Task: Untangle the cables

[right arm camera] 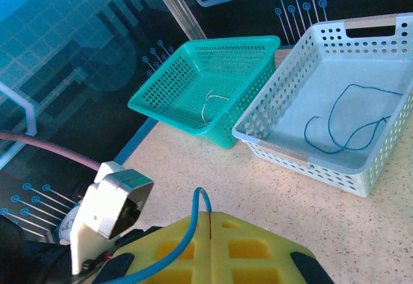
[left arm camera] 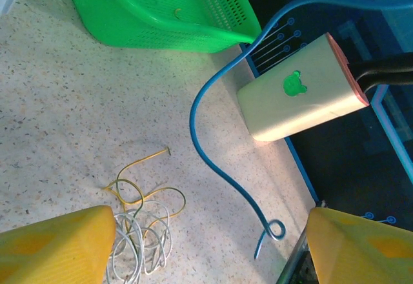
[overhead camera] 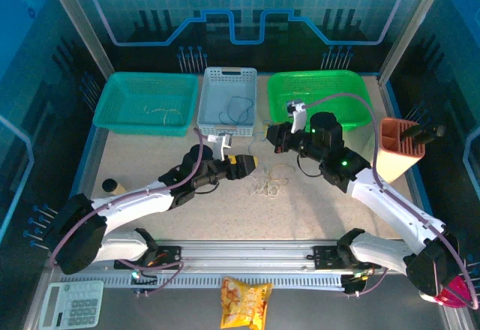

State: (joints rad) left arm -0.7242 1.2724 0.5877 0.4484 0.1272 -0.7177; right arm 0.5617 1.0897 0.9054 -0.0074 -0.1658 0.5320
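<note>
Teal basket (overhead camera: 106,109) sits far left of both pairs of fingers, with one cream wire (right arm camera: 210,102) lying inside. White basket (right arm camera: 271,113) is next to it, just beyond the left fingers (overhead camera: 251,163), with a dark blue wire (right arm camera: 348,126) looped on its floor.

Left fingers are spread wide with nothing held, well above the tabletop (left arm camera: 64,116). Cable clump (left arm camera: 143,229) lies on the tabletop below one left finger, not touching it. The clump is bunched white loops, with a tan-yellow strand curling out away from the fingers. In the top view the clump is just right of the left fingers and nearer the arm bases than the right fingers.

Blue cable (left arm camera: 216,161) hangs down across the gap ahead of the left fingers. Its curled end is close to the other left finger; contact unclear.

Right fingers (right arm camera: 211,229) are closed tight with the blue cable pinched in the seam, raised above the tabletop. Green basket (overhead camera: 358,109) is just beyond and right of the right fingers. Cream holder (left arm camera: 300,97) with a green bear mark is further right at the tabletop edge, a dark handle sticking out.
</note>
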